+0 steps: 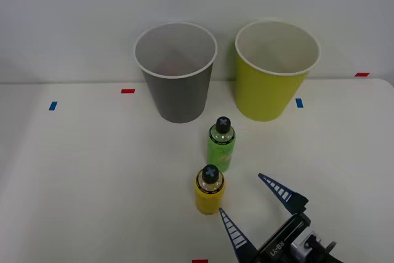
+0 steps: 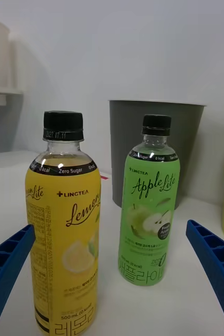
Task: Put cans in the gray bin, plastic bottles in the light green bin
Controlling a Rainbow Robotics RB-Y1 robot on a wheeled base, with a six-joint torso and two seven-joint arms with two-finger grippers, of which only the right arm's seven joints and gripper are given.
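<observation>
The right pincer (fingers spread wide) sits just right of the upright yellow bottle on the table.

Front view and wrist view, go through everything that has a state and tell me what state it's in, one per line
gray bin: upright, something reddish faintly visible inside.
light green bin: upright, nothing visible inside.
yellow bottle: upright on the table, black cap on, not gripped.
green bottle: upright on the table, black cap on, not gripped.
right gripper: open, holding nothing, just short of the yellow bottle.
</observation>
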